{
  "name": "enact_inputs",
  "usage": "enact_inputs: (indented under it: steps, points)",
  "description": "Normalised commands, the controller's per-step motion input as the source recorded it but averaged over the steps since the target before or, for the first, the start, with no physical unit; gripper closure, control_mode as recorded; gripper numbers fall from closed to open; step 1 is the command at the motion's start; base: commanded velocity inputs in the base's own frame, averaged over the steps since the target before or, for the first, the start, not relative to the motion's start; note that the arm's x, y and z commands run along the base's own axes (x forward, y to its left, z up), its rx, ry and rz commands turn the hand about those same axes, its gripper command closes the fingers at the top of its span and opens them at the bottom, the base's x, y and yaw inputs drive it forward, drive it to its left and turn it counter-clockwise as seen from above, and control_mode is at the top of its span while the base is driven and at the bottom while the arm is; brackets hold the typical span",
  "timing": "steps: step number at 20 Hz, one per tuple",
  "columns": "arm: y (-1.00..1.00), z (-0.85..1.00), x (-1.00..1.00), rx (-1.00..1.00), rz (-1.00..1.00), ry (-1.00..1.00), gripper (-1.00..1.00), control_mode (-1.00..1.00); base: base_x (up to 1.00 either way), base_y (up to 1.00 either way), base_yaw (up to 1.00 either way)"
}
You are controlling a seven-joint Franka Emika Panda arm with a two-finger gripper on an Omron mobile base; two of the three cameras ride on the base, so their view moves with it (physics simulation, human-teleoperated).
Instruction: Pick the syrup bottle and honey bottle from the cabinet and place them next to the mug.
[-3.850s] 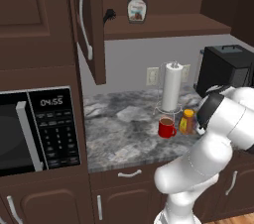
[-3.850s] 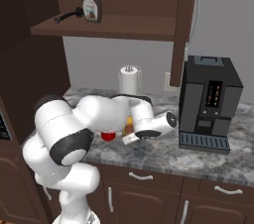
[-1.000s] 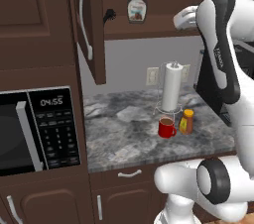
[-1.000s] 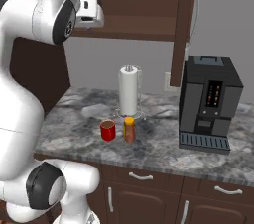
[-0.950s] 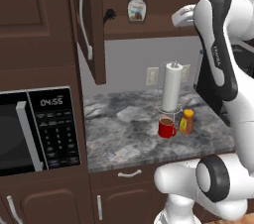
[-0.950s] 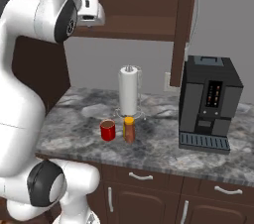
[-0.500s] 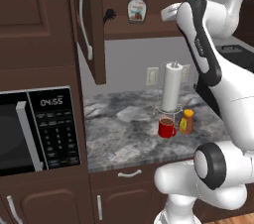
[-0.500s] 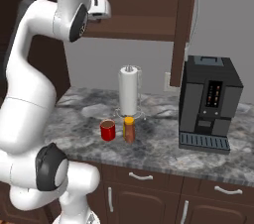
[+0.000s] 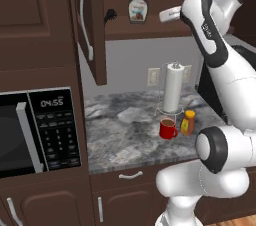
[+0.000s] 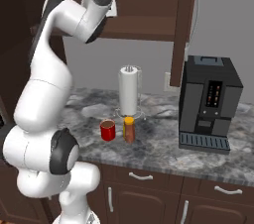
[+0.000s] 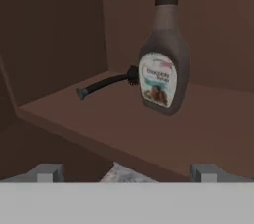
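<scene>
The syrup bottle [image 9: 138,7] stands upright on the cabinet [image 9: 150,30] shelf, beside a black brush [image 11: 105,84]. The claw [image 11: 126,171] is in front of the shelf with its fingertips apart (nothing between them). The honey bottle [image 9: 188,122] is just beside the mug [image 9: 167,128] on the bench [image 9: 120,135].

From the left base cam I've got the cabinet [image 9: 95,30] door swung open, silver handle facing me. Syrup bottle [image 9: 138,6] stands upright on the inner shelf, a dark brush-like item [image 9: 110,16] lying just beside it. My arm is raised to shelf height, wrist end near the shelf's right edge, apart from the bottle; can't make out the tool fingers. On the surface [image 9: 120,135], toward its right edge: mug [image 9: 167,128] and honey bottle [image 9: 188,122] just beside each other, paper towel roll [image 9: 172,89] behind them. Microwave [image 9: 35,130] off the surface's left edge.
</scene>
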Motion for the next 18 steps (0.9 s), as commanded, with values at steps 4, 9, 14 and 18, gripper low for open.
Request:
enact_inputs:
  steps: [4, 9, 14, 18]
  points:
    - [0.00, 0.00, 0.63, 0.02, 0.22, 0.07, -1.00, -1.00, 0.00, 0.00, 0.00]
    - [0.10, 0.08, 0.41, 0.00, 0.01, 0.13, -1.00, -1.00, 0.00, 0.00, 0.00]
    - [0.05, 0.04, 0.26, 0.00, 0.00, 0.02, -1.00, -1.00, 0.00, 0.00, 0.00]
    - [0.02, -0.04, 0.35, 0.00, 0.00, -0.02, -1.00, -1.00, 0.00, 0.00, 0.00]
